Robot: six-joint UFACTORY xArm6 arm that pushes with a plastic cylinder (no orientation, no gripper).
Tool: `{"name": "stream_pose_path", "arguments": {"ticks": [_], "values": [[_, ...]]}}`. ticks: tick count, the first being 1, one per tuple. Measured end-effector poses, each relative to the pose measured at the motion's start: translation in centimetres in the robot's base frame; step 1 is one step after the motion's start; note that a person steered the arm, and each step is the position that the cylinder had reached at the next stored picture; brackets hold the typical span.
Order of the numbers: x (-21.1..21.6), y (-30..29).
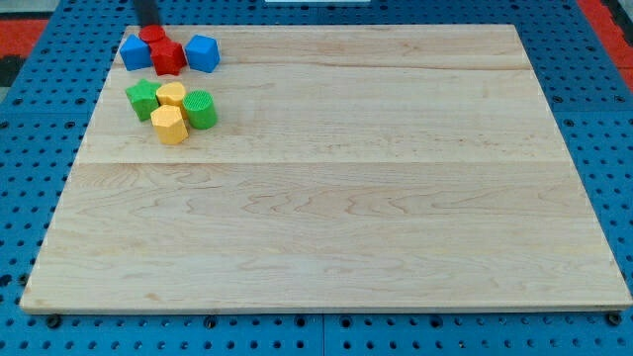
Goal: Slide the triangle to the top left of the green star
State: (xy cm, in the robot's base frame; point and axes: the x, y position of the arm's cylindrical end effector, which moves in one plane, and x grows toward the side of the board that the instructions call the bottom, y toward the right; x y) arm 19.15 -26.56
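Worktop (326,198): pale wooden board nearest the camera, lying on a blue pegboard (30,119); all blocks sit in its corner at the view's top left.
Yellow hexagonal block (169,126): lowest of the blocks, touching the yellow rounded block (171,95) above it.
Green cylinder (200,109): just to the view's right of the two yellow blocks, touching or nearly so.
Green star (142,99): at the view's left of the lower cluster, against the yellow rounded block.
Red star-like block (168,57): centre of the upper cluster; its exact shape I cannot settle.
Blue triangle (135,52): at the view's left of the red star-like block, touching it, above the green star and slightly to its left.
Blue cube (203,52): at the view's right of the red star-like block.
Small red block (152,34): at the top of the upper cluster, shape unclear.
My tip (148,27): dark rod entering from the view's top edge, its end at or on the small red block, just above and to the right of the blue triangle.
Gripper: none fitted, so I report nothing grasped or released.
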Motion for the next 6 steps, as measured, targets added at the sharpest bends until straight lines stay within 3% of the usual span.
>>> {"name": "stream_pose_path", "arguments": {"ticks": [2,5,6], "values": [[5.4,2.4],[10.2,2.8],[8.2,4.4]]}}
